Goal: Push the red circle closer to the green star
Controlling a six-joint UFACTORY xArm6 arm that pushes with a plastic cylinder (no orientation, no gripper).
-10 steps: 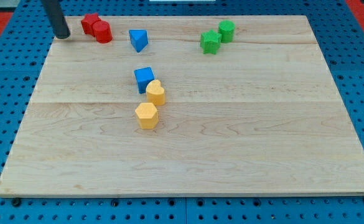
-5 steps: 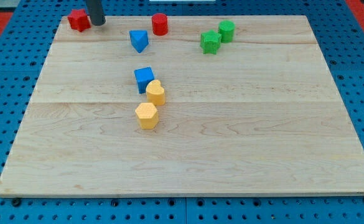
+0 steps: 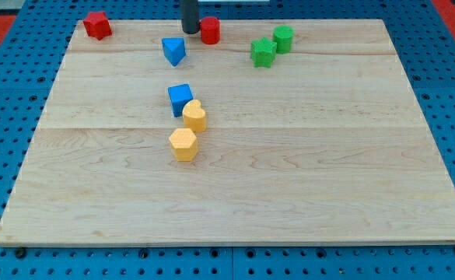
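The red circle (image 3: 210, 30) stands near the view's top edge of the wooden board (image 3: 305, 155), left of the green star (image 3: 263, 53). My tip (image 3: 190, 30) is right beside the red circle on its left side, touching or nearly touching it. The green star lies to the right of and slightly below the red circle, about a block's width of bare board between them.
A green cylinder (image 3: 283, 38) touches the star's upper right. A red star-like block (image 3: 97, 25) sits at the top left corner. A blue triangle (image 3: 173, 51), a blue cube (image 3: 180, 99), a yellow heart-like block (image 3: 194, 116) and a yellow hexagon (image 3: 183, 145) lie left of centre.
My tip has moved right along the top edge, from the board's top left to the red circle's left side. The red circle has shifted right, away from the other red block, toward the green star.
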